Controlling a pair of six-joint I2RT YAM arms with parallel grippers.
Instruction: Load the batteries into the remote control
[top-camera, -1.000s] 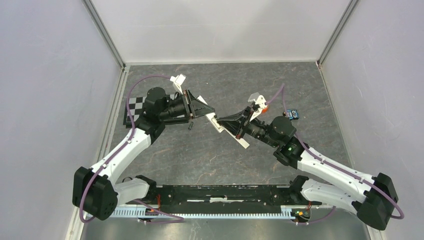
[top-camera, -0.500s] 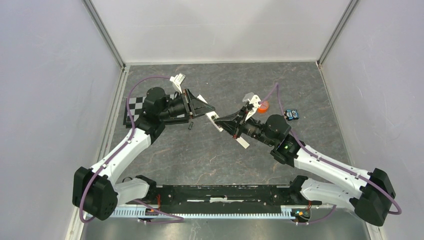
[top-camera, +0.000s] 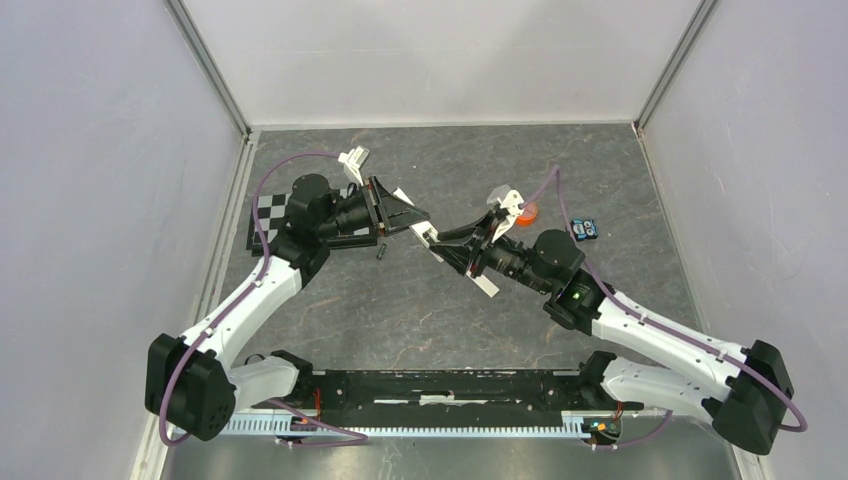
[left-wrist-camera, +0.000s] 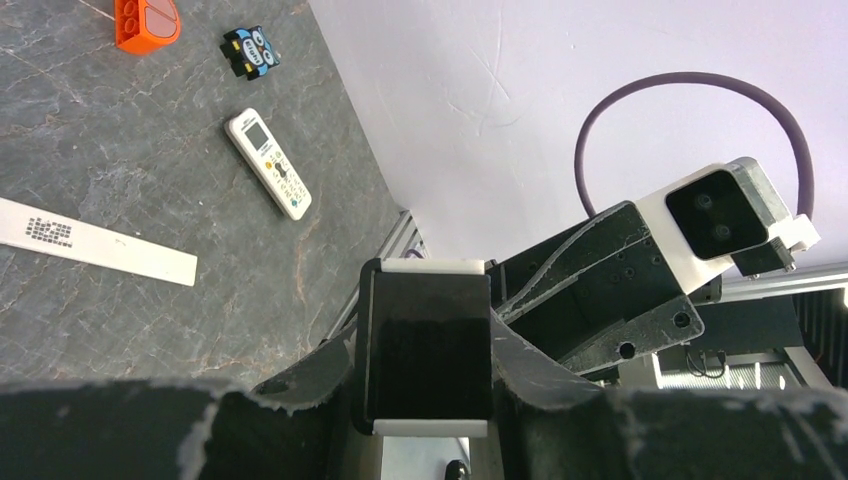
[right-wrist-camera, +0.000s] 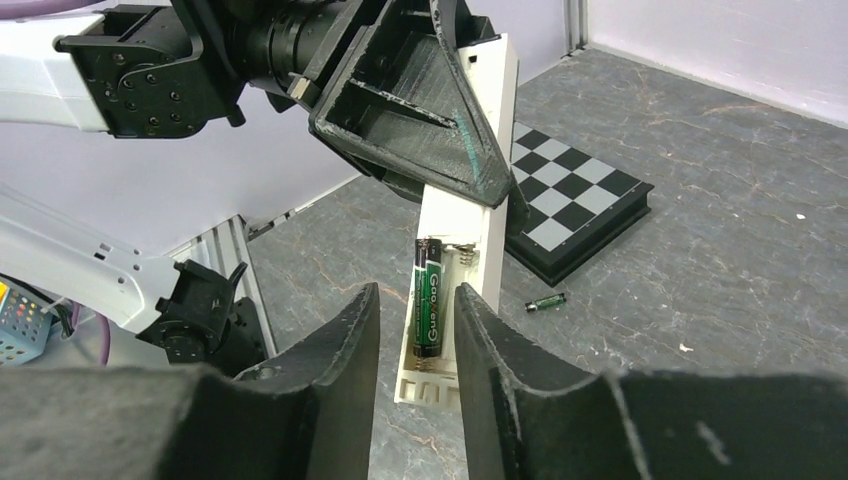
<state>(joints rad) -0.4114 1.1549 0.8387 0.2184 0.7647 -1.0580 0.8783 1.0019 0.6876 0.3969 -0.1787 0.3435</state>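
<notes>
My left gripper (top-camera: 418, 222) is shut on the remote control (right-wrist-camera: 462, 215) and holds it tilted above the table. Its open battery recess faces my right gripper. One battery (right-wrist-camera: 430, 308), dark with green markings, lies in the recess. The other battery (right-wrist-camera: 546, 301) lies on the table near the checkerboard; it also shows in the top view (top-camera: 381, 251). My right gripper (right-wrist-camera: 418, 295) is open and empty, its jaws a narrow gap apart, at the recess end. In the left wrist view the left gripper (left-wrist-camera: 425, 350) clamps the remote's dark end (left-wrist-camera: 425, 340).
A checkerboard (top-camera: 268, 216) lies under the left arm. An orange block (top-camera: 527, 211) and a small blue toy (top-camera: 586, 230) lie at the back right. A white strip (left-wrist-camera: 95, 245) and a second white handset (left-wrist-camera: 268, 177) lie on the table.
My right gripper has opened a little, close to the remote's recess. The left arm and the loose battery have barely moved.
</notes>
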